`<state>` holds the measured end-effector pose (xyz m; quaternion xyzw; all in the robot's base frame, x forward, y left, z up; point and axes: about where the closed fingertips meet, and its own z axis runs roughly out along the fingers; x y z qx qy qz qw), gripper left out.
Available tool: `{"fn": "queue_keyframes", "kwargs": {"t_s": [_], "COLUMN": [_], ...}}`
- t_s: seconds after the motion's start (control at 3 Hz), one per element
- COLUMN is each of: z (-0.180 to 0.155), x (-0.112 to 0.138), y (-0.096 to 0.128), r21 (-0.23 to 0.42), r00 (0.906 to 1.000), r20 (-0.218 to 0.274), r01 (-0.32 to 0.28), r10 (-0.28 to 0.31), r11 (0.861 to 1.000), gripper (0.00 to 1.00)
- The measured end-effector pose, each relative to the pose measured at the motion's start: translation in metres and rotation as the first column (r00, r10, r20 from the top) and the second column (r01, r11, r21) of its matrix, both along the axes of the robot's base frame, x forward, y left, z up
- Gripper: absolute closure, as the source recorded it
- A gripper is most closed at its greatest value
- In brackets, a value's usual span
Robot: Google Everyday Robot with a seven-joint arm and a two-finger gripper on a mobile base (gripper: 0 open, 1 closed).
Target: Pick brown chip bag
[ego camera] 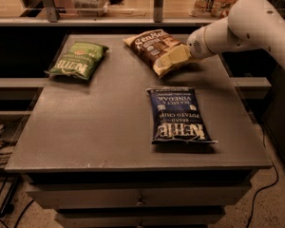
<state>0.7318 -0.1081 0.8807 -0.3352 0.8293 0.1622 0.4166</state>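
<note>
While at brown bag (149, 44), end effector (167, 64).

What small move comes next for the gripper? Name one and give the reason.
Probably settle the grasp before any lift: the gripper sits on the near right end of the brown chip bag, which lies at the back of the table, apart from the green bag and blue bag.

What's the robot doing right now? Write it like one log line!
gripper: at brown chip bag, near end | green Kettle bag: untouched | blue Kettle vinegar bag: untouched
</note>
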Motion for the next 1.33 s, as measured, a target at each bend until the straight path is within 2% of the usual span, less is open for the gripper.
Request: {"fn": "queue_keyframes", "kwargs": {"t_s": [0.33, 1.0, 1.33], "z": [-0.007, -0.007, 0.019], "x": [0.012, 0.016, 0.011], "y": [0.013, 0.021, 0.021], "r21": [0.001, -0.003, -0.053], "r00": [0.9995, 0.9989, 0.9966], "r20": [0.002, 0.009, 0.065], "r01": [-0.032, -0.046, -0.047], "r10": [0.032, 0.046, 0.050], "r11": [0.999, 0.999, 0.998], "gripper": [0.18, 0.65, 0.88]}}
